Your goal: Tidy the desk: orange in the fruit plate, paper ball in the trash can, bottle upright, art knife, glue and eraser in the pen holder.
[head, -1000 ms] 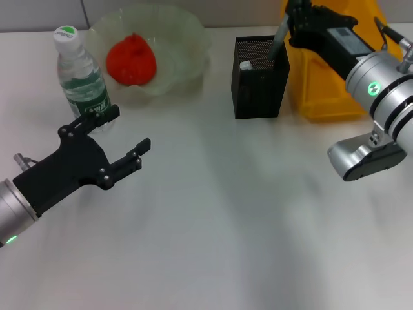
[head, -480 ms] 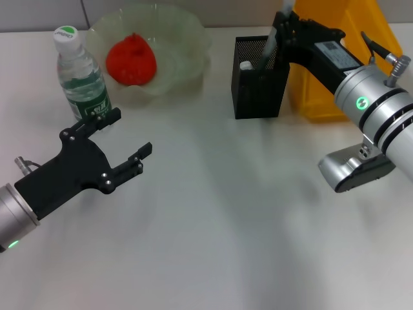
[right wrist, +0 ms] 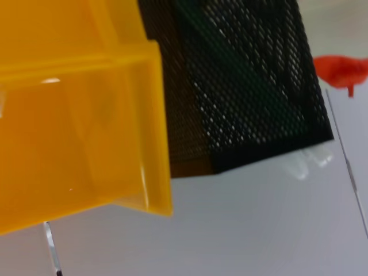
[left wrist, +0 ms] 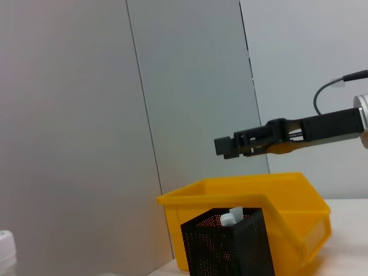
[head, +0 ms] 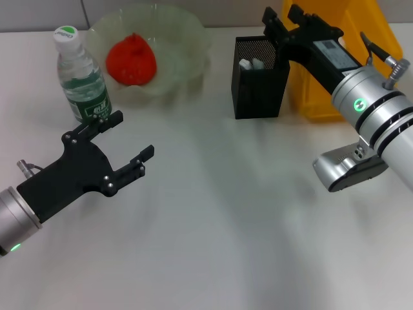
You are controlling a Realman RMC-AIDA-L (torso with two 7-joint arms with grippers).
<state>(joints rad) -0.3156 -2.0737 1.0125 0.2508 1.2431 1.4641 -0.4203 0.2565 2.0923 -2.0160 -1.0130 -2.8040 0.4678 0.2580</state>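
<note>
Since a second ago the knife dropped from my right gripper (head: pixel 279 20), now spread empty, into the pen holder (head: pixel 259 90) | step: release done | next: retract | left gripper (head: pixel 122 145) spread, idle beside bottle (head: pixel 80 74)

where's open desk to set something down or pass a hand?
Free: the white desk in front, between the left gripper and the right arm. Also the strip between the clear fruit plate and black mesh pen holder. Crowded: back row, where the holder stands close against the yellow bin under the right gripper.
</note>
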